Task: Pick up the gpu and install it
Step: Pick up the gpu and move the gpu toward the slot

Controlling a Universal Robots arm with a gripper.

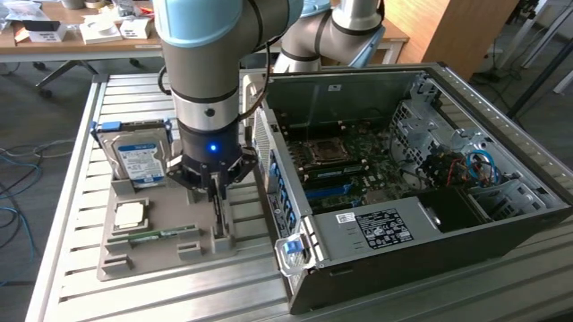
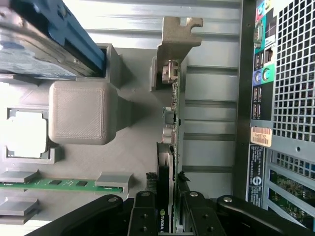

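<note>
The gripper (image 2: 168, 194) is down on the gpu (image 2: 169, 157), its two black fingers (image 2: 145, 211) drawn in against the opposite faces of the card, so it has hold of it. The gpu stands on its long edge in a slot of the grey holder (image 2: 78, 114). From between the fingers it runs straight away from the gripper to a notched grey post (image 2: 178, 34), where its metal end sits. The black cooler faces one finger and the green board faces the other.

Just beside the gripper, on the cooler side, a narrow green memory stick (image 2: 59, 183) stands on its long edge between small grey clips. A little farther on that side, a square silver processor (image 2: 23, 132) rests in its own recess. Beyond it a silver hard drive (image 1: 134, 157) with a blue-white label stands upright at the far end of the holder.

On the board side of the gripper, close by, rises the perforated rear panel of the open computer case (image 1: 403, 201), with coloured ports. In the exterior view the case lies on its side to the gripper's right, motherboard exposed. Holder and case rest on a slatted metal table (image 1: 63, 221).
</note>
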